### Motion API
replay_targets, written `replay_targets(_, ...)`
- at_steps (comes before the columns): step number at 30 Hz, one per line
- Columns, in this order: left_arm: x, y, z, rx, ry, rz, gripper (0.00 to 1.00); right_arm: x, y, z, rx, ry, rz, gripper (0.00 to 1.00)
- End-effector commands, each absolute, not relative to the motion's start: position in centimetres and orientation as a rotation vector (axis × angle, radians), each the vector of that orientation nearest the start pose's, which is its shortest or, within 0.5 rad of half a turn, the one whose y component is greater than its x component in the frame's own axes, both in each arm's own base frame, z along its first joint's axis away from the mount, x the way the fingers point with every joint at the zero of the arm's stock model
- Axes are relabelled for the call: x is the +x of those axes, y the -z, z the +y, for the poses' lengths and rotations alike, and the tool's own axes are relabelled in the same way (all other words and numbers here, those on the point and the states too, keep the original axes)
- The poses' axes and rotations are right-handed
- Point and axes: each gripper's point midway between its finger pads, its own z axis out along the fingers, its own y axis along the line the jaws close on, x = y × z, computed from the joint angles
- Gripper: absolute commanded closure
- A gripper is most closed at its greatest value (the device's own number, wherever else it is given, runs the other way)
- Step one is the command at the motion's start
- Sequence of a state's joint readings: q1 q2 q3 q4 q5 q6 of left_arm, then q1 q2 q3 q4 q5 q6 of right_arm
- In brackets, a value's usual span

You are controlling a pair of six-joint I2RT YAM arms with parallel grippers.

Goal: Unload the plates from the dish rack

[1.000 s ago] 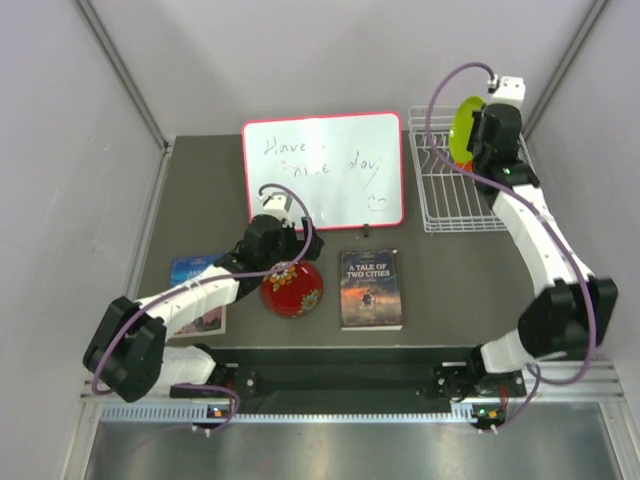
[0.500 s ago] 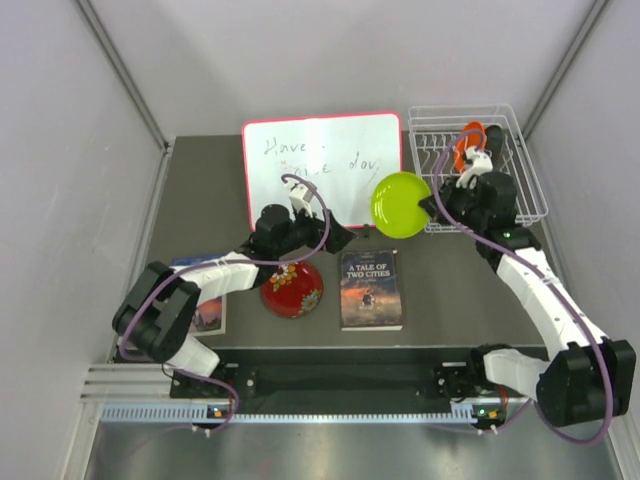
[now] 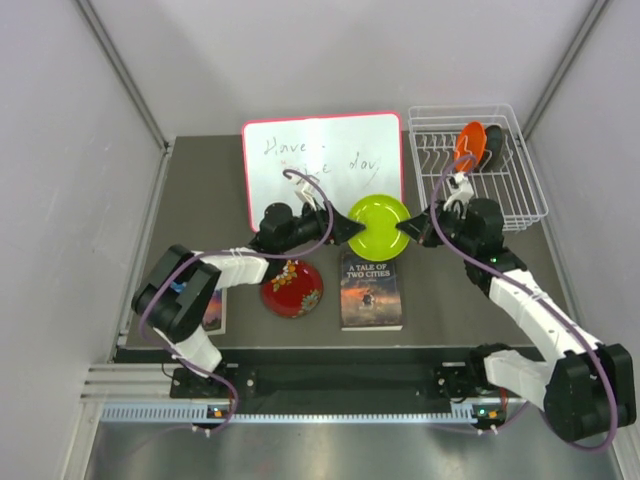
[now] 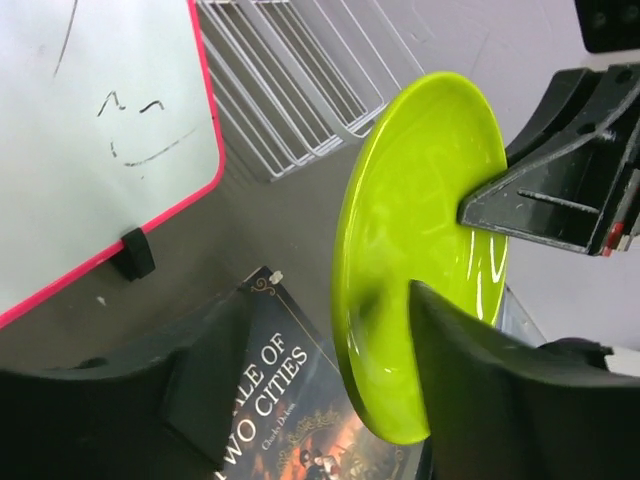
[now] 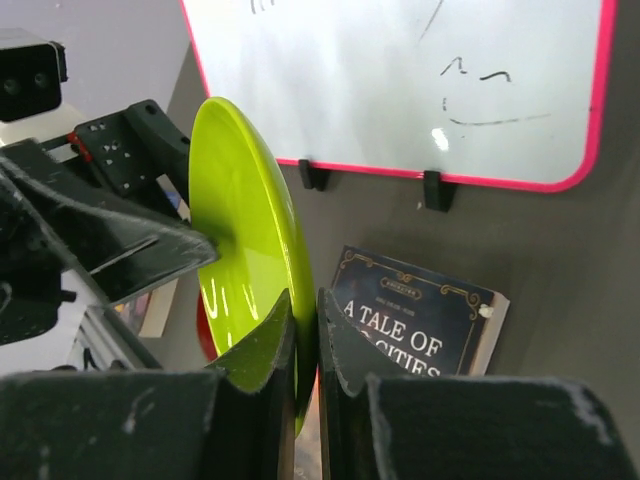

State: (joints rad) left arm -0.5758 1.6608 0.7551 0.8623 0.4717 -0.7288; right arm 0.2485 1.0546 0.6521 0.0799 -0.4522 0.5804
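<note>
My right gripper [image 3: 405, 228] is shut on the right rim of the lime green plate [image 3: 378, 222] and holds it in the air over the book. In the right wrist view its jaws [image 5: 305, 312] pinch the plate's edge [image 5: 240, 220]. My left gripper [image 3: 350, 228] is open, its fingers on either side of the plate's left rim [image 4: 430, 230], with a gap showing. The dark red flowered plate [image 3: 292, 288] lies on the table. The orange plate [image 3: 468, 145] stands in the white dish rack [image 3: 520, 190], with a dark plate [image 3: 493, 145] behind it.
The red-framed whiteboard [image 3: 322, 168] lies at the back, left of the rack. A book, "A Tale of Two Cities" [image 3: 371, 290], lies under the green plate. Another book [image 3: 212, 310] lies at the left under my left arm.
My right arm has carried the green plate from above the rack leftward to the middle. My left arm has swung right, away from the red plate, and its open jaws now straddle the green plate.
</note>
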Motion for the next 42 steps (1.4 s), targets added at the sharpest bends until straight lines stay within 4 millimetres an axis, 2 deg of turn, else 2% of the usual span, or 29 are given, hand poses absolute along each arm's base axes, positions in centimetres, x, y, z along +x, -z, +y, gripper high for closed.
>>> replay_targets(1,32.2,-20.8,-34.1,0.277,1.444,1.646,0.48,30.6,-23.2,19.4,-0.056,-1.084,1.848,1.0)
replay_targets(2,32.3,-20.7,-33.9,0.261,1.439,1.651,0.82,30.7,-23.1,19.4,-0.054,-1.082,1.849,1.0)
replay_targets(3,32.4,-20.6,-33.8,0.251,1.43,1.659,0.95,30.7,-23.1,19.4,-0.056,-1.08,1.85,1.0)
replay_targets(4,32.3,-20.2,-33.8,0.246,1.425,1.679,1.0,30.8,-23.0,19.4,-0.058,-1.078,1.852,1.0)
replay_targets(6,32.4,-20.1,-33.6,0.252,1.404,1.685,1.0,30.9,-23.0,19.6,-0.067,-1.081,1.857,1.0)
replay_targets(7,32.3,-19.5,-33.5,0.247,1.393,1.712,1.0,30.9,-22.8,19.5,-0.072,-1.074,1.862,0.96)
replay_targets(8,32.2,-19.8,-33.3,0.248,1.379,1.706,1.0,31.0,-22.8,19.5,-0.076,-1.065,1.869,0.86)
replay_targets(9,32.5,-19.6,-32.9,0.226,1.347,1.716,1.0,31.5,-23.1,19.2,-0.061,-1.034,1.865,0.67)
replay_targets(11,32.6,-18.7,-31.9,0.201,1.267,1.791,1.0,32.0,-22.6,18.1,-0.064,-0.937,1.898,0.53)
replay_targets(12,33.1,-18.6,-31.2,0.174,1.215,1.806,1.0,33.3,-23.8,16.8,-0.028,-0.835,1.876,0.46)
replay_targets(13,33.1,-18.5,-30.5,0.177,1.173,1.812,1.0,33.7,-23.5,15.6,-0.041,-0.739,1.9,0.4)
replay_targets(14,32.6,-18.8,-29.7,0.165,1.147,1.836,1.0,34.0,-23.6,14.7,-0.035,-0.668,1.917,0.37)
replay_targets(16,32.7,-18.4,-27.6,0.115,1.073,1.864,1.0,35.5,-25.4,12.2,-0.015,-0.5,1.895,0.34)
replay_targets(17,32.4,-19.6,-26.6,0.1,1.054,1.844,1.0,36.0,-25.9,11.6,-0.012,-0.462,1.885,0.3)
replay_targets(19,32.2,-18.0,-24.1,0.03,0.941,1.927,1.0,37.1,-27.5,10.2,-0.002,-0.4,1.852,0.29)
replay_targets(20,31.8,-18.9,-23.2,0.019,0.918,1.91,1.0,37.6,-27.8,9.7,0.006,-0.388,1.845,0.28)
replay_targets(21,31.3,-17.9,-22.1,-0.008,0.873,1.96,1.0,38.2,-28.3,9.5,0.007,-0.39,1.839,0.28)
replay_targets(22,30.8,-17.3,-21.4,-0.025,0.845,1.98,1.0,38.8,-28.4,8.5,0.029,-0.373,1.837,0.28)
replay_targets(23,30.4,-18.0,-20.5,-0.051,0.819,1.963,1.0,39.3,-29.2,8.0,0.039,-0.363,1.821,0.28)
replay_targets(25,29.0,-16.0,-19.2,-0.098,0.776,2.03,1.0,40.6,-29.0,6.4,0.078,-0.337,1.829,0.28)
replay_targets(26,28.6,-16.4,-18.6,-0.116,0.767,2.013,1.0,41.1,-29.7,5.9,0.09,-0.325,1.817,0.28)
replay_targets(27,28.1,-16.0,-18.2,-0.131,0.762,2.019,1.0,41.8,-29.3,5.2,0.109,-0.301,1.827,0.28)
replay_targets(28,27.2,-14.4,-17.7,-0.16,0.753,2.059,1.0,42.3,-29.4,4.2,0.129,-0.275,1.823,0.28)
replay_targets(29,26.7,-14.6,-17.4,-0.173,0.76,2.041,1.0,42.8,-30.3,3.7,0.139,-0.259,1.807,0.28)
replay_targets(31,25.7,-13.0,-16.7,-0.207,0.749,2.073,1.0,43.8,-30.1,2.2,0.169,-0.209,1.808,0.28)
replay_targets(32,25.1,-12.7,-16.4,-0.215,0.746,2.083,1.0,44.3,-31.2,1.9,0.171,-0.197,1.788,0.28)
replay_targets(33,24.8,-12.3,-16.2,-0.214,0.744,2.09,1.0,44.8,-30.6,1.7,0.181,-0.187,1.805,0.28)
replay_targets(34,24.3,-11.6,-16.0,-0.228,0.742,2.108,1.0,45.1,-30.8,-0.3,0.224,-0.163,1.798,0.28)
replay_targets(42,23.5,-10.3,-12.2,-0.352,0.56,2.094,1.0,47.1,-30.8,-1.7,0.251,-0.175,1.792,0.28)
